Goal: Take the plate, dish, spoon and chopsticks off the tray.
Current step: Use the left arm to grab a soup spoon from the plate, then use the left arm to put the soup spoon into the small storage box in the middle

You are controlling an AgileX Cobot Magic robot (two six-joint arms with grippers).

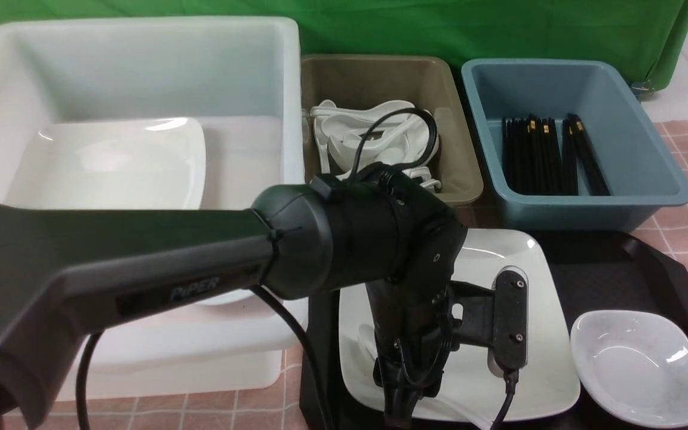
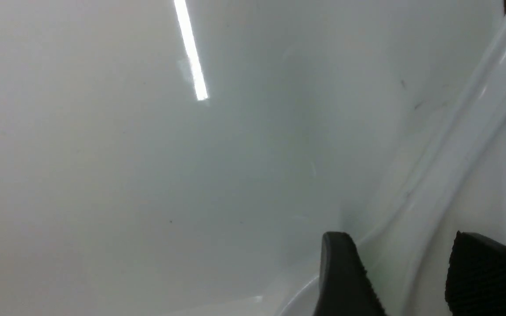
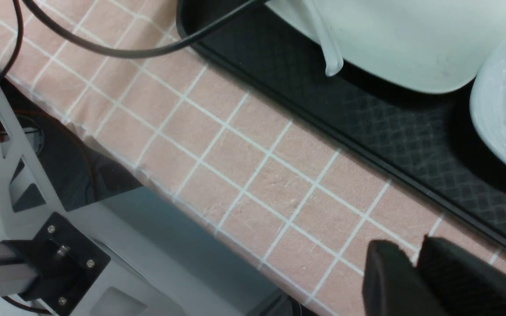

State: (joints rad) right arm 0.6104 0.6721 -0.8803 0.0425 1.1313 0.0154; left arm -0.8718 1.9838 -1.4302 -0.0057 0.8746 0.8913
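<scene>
Reaching across in front of the white tub point(image 1: 141, 71), your left gripper point(image 2: 404, 272) hangs low over the plate point(image 1: 535, 334), jaws apart and straddling the handle of the spoon point(image 2: 455, 145). The spoon lies on the plate with its handle tip poking past the near rim. Nothing is clamped; the fingers sit either side of the handle, a stance that looks set for a pinch where the spoon is narrowest and easiest to lift off the glossy surface. The plate rests on the left part of the tray point(image 1: 613, 275), the dish point(image 1: 642, 364) just beside it to the right, both yet to be cleared. No chopsticks show on the visible tray; black chopsticks point(image 1: 547, 155) lie bundled in the blue bin point(image 1: 642, 179), and white spoons point(image 1: 374, 143) fill the olive bin point(image 1: 374, 77), likely this spoon's destination. Your right gripper point(image 3: 415, 252) hovers off the tray above the pink checked tablecloth point(image 3: 257, 175), fingers drawn nearly together on nothing, probably keeping clear of the left arm's reach.
</scene>
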